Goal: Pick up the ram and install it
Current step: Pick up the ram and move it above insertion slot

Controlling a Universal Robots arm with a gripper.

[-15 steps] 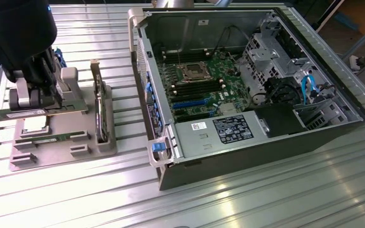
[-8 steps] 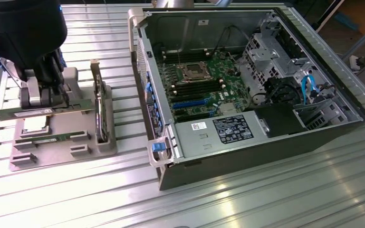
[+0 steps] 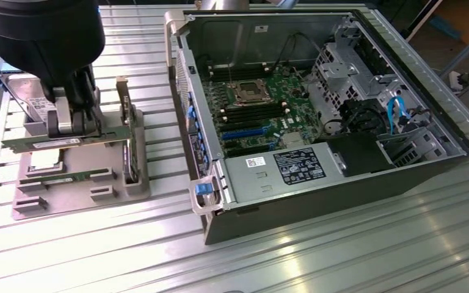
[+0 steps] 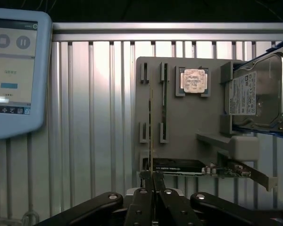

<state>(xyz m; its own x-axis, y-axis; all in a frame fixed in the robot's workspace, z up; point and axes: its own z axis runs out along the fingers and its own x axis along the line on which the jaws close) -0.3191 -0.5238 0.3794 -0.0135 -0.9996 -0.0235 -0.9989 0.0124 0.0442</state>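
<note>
The ram (image 3: 27,144) is a long green stick, held level over the grey holder (image 3: 80,192) on the exterior view's left. My gripper (image 3: 73,131) is shut on its middle. In the wrist view the ram (image 4: 151,122) shows edge-on as a thin line running out from between my closed fingers (image 4: 141,202); the gripper (image 4: 153,188) pinches its middle. A second green stick (image 4: 163,108) lies in the holder's slots beside it. The open computer case (image 3: 430,91) lies on the exterior view's right, with its motherboard (image 3: 259,107) facing up.
On the holder (image 4: 179,122) sit a square silver processor (image 4: 194,80), a hard drive (image 4: 259,94) and a dark card on edge (image 4: 184,165). In the exterior view the card (image 3: 124,131) stands right of my gripper. A pale blue touchscreen device (image 4: 14,70) lies on the ribbed metal table (image 3: 341,256).
</note>
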